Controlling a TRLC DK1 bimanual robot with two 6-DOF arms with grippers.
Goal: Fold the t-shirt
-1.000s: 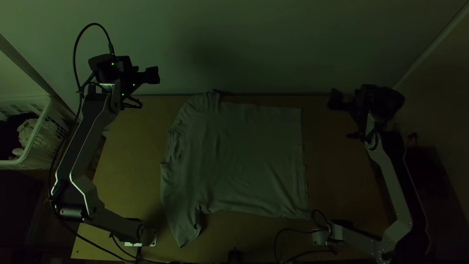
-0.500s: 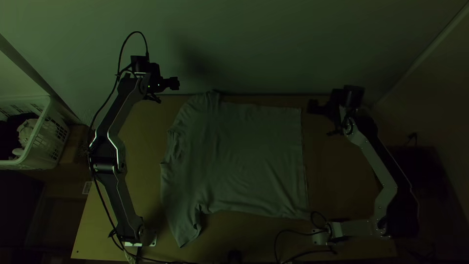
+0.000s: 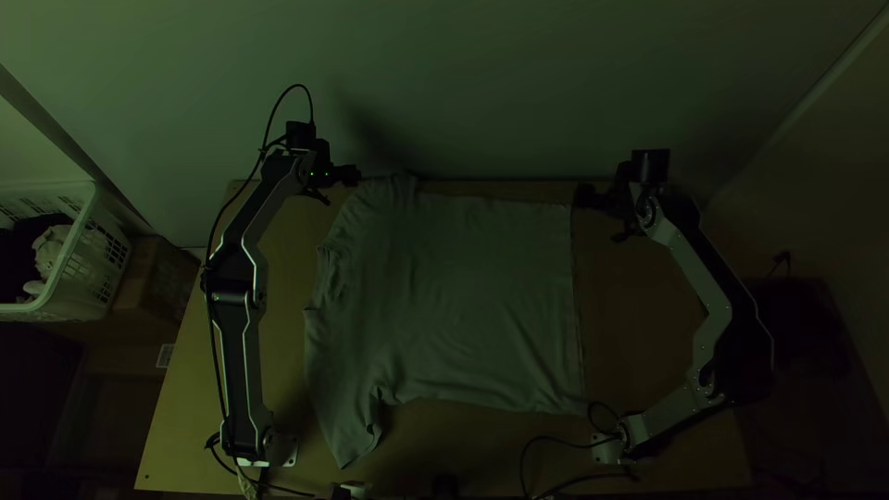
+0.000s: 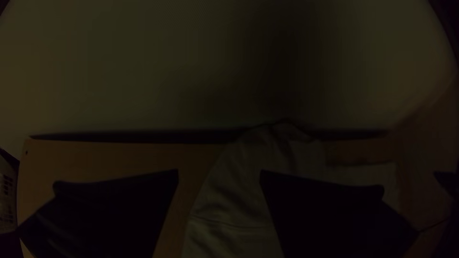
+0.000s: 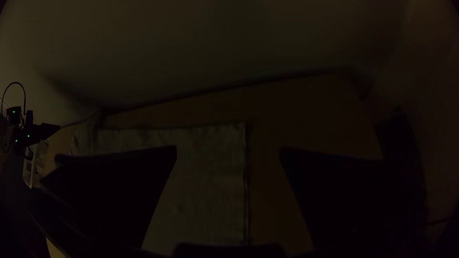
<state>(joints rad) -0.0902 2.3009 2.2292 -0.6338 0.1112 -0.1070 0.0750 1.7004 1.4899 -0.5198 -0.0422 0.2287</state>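
Top view has the t-shirt point(image 3: 454, 296) spread on the worktop point(image 3: 648, 315), the left claw point(image 3: 356, 175) wide near its eleven-o'clock sleeve point(image 3: 394, 192), the right claw point(image 3: 583, 197) wide near its two-o'clock hem corner point(image 3: 561, 213), so unequal pinching could make the fold crooked.

"What was the surface?"

"A light wooden table point(image 3: 181, 431), its far edge along a pale wall, the right side in deep shadow."

"And on it?"

"A pale t-shirt point(image 3: 463, 296), spread out and unfolded, lightly creased. The collar point(image 3: 333, 278) faced the left arm's side, the hem point(image 3: 576, 306) the right arm's."

"The sleeves?"

"The far sleeve point(image 3: 389, 193) reached the table's far edge, its end bunched a little; the near sleeve point(image 3: 347, 431) slanted toward the near edge."

"Anything else?"

"The left base point(image 3: 278, 452) and right base point(image 3: 608, 449) stood near the near edge, and a black cable point(image 3: 526, 454) curved beside the right one."
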